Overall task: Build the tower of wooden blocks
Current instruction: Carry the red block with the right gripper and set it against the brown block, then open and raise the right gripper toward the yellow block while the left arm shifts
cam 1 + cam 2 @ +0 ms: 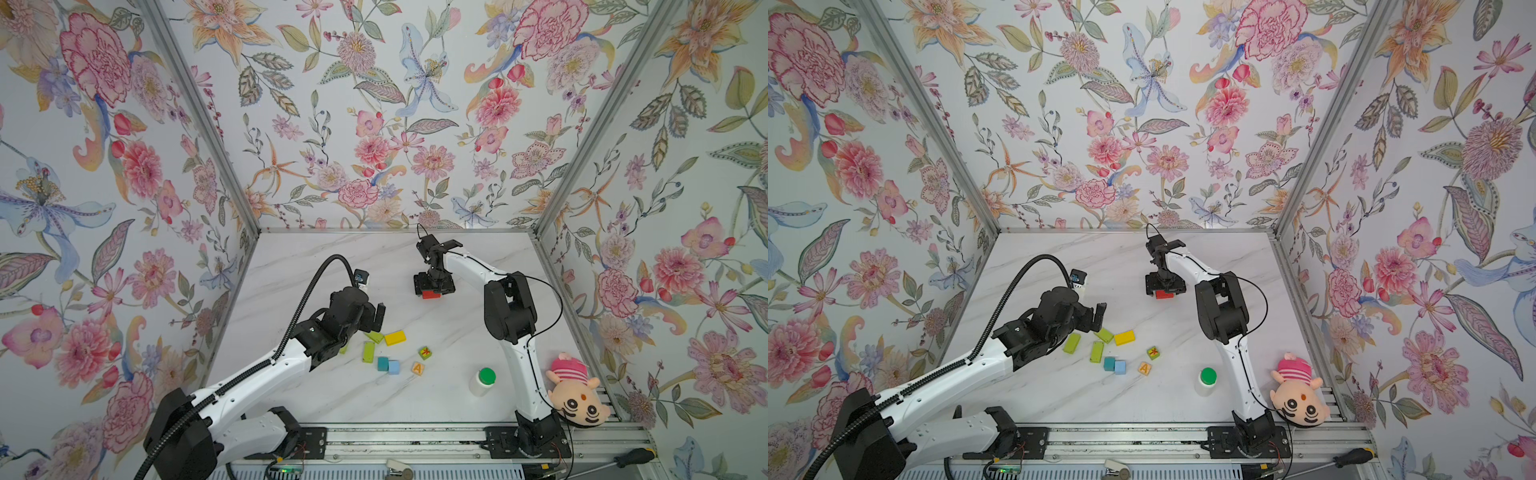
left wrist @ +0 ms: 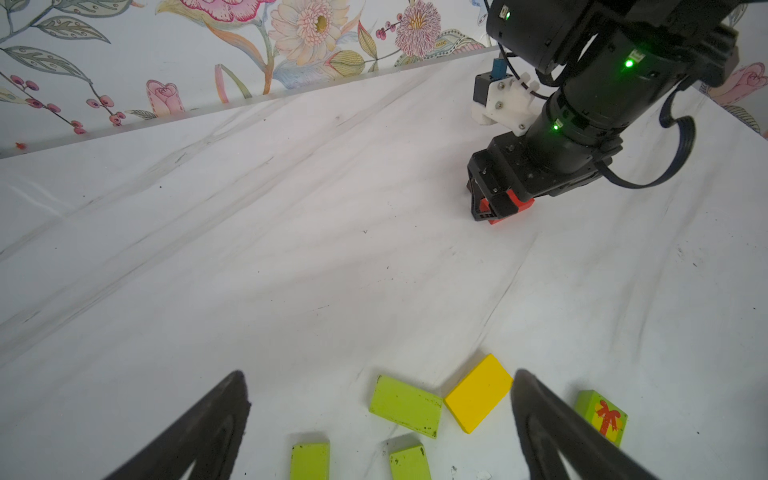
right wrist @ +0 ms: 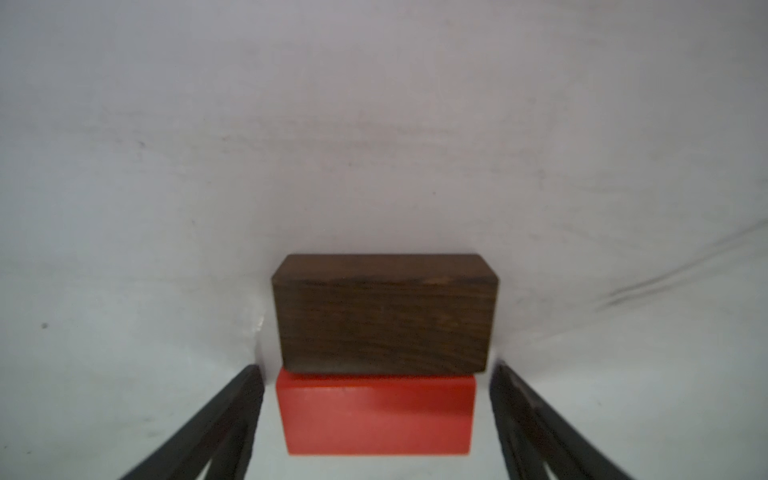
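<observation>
Up at one o'clock on the white marble table (image 1: 332,257), the right gripper (image 3: 377,369) straddles the two-block tower (image 1: 431,295). Its jaws are apart and clear of the dark brown wooden oblong (image 3: 384,320), which seems to rest on the red painted oblong (image 3: 376,415): a release, I'd say. At eight o'clock from it the left gripper (image 2: 379,374) hangs wide apart and empty over the yellow painted oblong (image 2: 478,392) and a lime-green oblong (image 2: 405,405), probably choosing the next layer.
</observation>
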